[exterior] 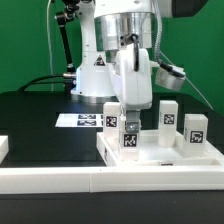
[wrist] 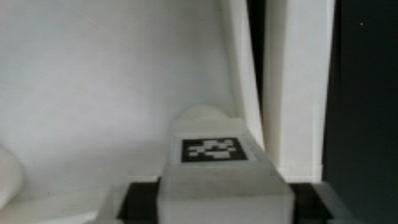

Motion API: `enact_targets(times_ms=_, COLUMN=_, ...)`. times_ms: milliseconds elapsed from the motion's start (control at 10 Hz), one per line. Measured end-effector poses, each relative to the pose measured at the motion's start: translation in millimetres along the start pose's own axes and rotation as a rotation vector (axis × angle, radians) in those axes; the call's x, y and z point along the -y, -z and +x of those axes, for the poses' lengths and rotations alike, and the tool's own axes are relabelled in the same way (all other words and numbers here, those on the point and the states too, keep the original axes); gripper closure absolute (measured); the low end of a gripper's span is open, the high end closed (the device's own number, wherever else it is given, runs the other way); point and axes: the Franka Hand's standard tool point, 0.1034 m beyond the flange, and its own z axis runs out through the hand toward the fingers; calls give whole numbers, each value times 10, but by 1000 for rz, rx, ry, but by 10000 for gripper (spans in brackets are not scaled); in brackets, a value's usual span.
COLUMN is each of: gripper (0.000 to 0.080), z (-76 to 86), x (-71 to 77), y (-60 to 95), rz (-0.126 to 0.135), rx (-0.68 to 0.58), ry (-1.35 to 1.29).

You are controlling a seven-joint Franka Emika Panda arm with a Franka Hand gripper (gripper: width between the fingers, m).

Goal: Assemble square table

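Note:
The white square table top (exterior: 160,158) lies in front of the arm's base, rim up. My gripper (exterior: 130,112) is shut on a white tagged leg (exterior: 130,138) and holds it upright over the top's near left part. Three more legs stand upright on the top: one at the back left (exterior: 112,118), one at the back (exterior: 168,115) and one at the exterior view's right (exterior: 196,130). In the wrist view the held leg (wrist: 215,150) runs out from between the black finger pads (wrist: 139,200) toward the top's flat face (wrist: 89,100) and its raised rim (wrist: 294,80).
The marker board (exterior: 78,120) lies flat on the black table behind the top, toward the exterior view's left. A long white rail (exterior: 100,182) runs along the front edge. A white block (exterior: 3,148) shows at the left border.

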Motion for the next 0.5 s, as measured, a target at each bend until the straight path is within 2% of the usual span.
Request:
enact_targets(times_ms=300, gripper=509, z=-12, x=0, y=-6, rz=2, rx=8, ry=-58)
enact_targets(times_ms=400, gripper=403, z=-15, x=-4, y=-12, rz=1, rx=8, ry=-27)
enact_targets(times_ms=500, gripper=264, z=-16, x=-6, y=-15, rz=1, rx=8, ry=-1)
